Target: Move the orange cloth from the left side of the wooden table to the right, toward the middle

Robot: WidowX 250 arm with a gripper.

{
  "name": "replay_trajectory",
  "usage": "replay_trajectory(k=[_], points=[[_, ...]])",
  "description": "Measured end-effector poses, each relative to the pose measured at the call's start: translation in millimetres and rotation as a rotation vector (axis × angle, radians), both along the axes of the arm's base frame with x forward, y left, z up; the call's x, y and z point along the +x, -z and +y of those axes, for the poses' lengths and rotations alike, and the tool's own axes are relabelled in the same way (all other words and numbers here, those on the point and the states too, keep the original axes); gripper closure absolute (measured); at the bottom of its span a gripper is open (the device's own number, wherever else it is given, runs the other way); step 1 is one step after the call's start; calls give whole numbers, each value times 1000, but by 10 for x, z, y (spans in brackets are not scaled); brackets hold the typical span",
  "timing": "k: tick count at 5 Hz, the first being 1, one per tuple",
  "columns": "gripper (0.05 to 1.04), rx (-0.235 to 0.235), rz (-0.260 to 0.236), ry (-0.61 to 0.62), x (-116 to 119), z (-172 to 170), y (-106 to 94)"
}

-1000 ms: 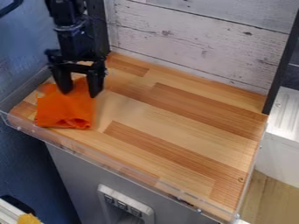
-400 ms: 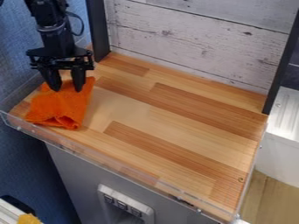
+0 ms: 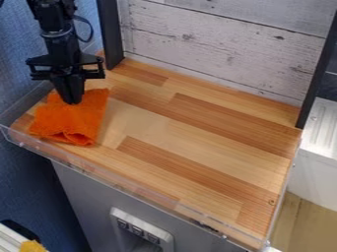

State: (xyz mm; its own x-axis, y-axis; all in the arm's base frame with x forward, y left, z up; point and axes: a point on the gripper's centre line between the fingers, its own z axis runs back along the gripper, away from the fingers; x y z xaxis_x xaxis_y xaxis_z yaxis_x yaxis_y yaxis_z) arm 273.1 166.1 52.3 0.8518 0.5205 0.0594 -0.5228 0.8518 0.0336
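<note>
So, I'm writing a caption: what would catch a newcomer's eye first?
Probably the bright orange cloth, on the wooden tabletop at the picture's left. Next, the black gripper, its fingers together over the cloth's upper part. The pale plank wall behind comes third.

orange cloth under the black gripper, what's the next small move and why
A slight lift, I'd judge: the black two-finger gripper has its fingers together at the far end of the orange cloth, and lifting would test a pinch I can't confirm.
</note>
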Motion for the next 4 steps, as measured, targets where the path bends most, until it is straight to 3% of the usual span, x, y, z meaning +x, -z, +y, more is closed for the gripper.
replay_trajectory(k=[1,4], points=[[1019,-4,26,-23,15,-10,68],[1025,-50,93,-57,82,-103,222]])
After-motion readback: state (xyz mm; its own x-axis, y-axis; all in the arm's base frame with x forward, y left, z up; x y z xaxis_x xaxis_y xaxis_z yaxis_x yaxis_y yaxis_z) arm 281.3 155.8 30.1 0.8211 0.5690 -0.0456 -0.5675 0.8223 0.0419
